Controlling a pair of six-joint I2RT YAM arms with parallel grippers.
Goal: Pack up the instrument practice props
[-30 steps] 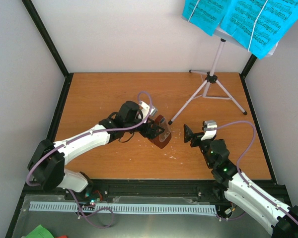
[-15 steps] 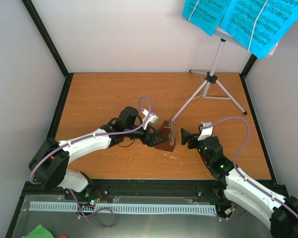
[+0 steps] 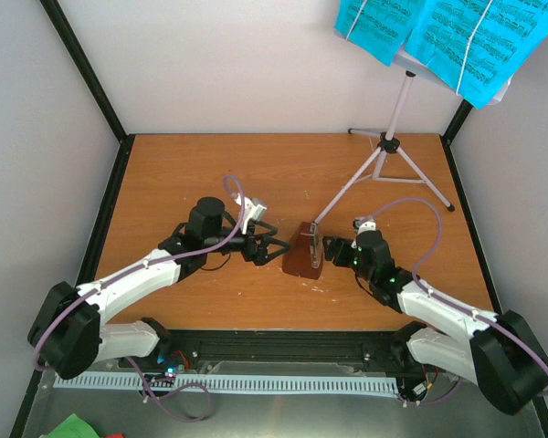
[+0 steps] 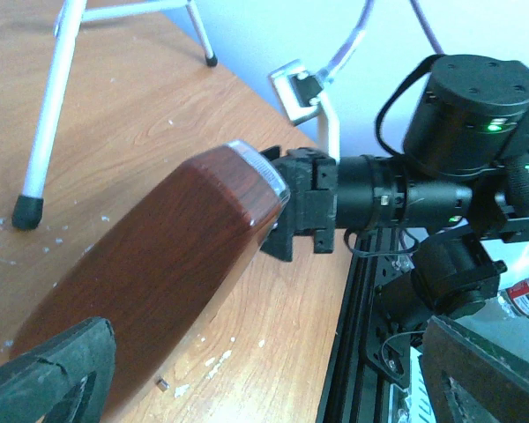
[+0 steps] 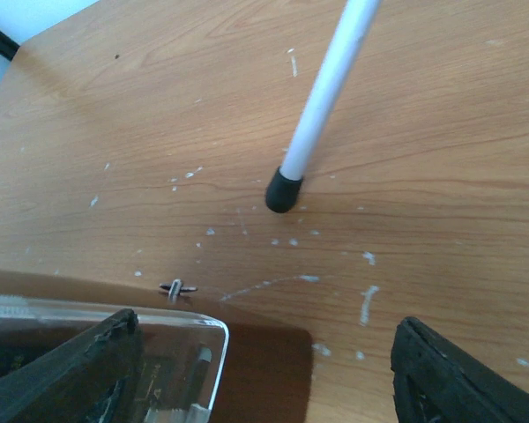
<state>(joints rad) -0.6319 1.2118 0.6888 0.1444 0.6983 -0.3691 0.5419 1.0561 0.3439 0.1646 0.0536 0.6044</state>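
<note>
Item 1: metronome (image 3: 301,254), a pyramid in glossy red-brown wood grain. It sits mid-bench (image 3: 201,173), upright, with its clear front toward my right pincer (image 3: 331,251). Its clear cover (image 5: 97,339) encloses the works.

Item 2: music stand (image 3: 384,146), pale tubular metal on tripod legs, with a black rubber foot (image 5: 282,191) near the metronome. Its desk carries cyan printed pages (image 3: 457,36).

My right pincer is spread wide at the metronome's clear front; I cannot tell whether it touches. My left pincer (image 3: 272,246) is spread wide just beside the top.
</note>
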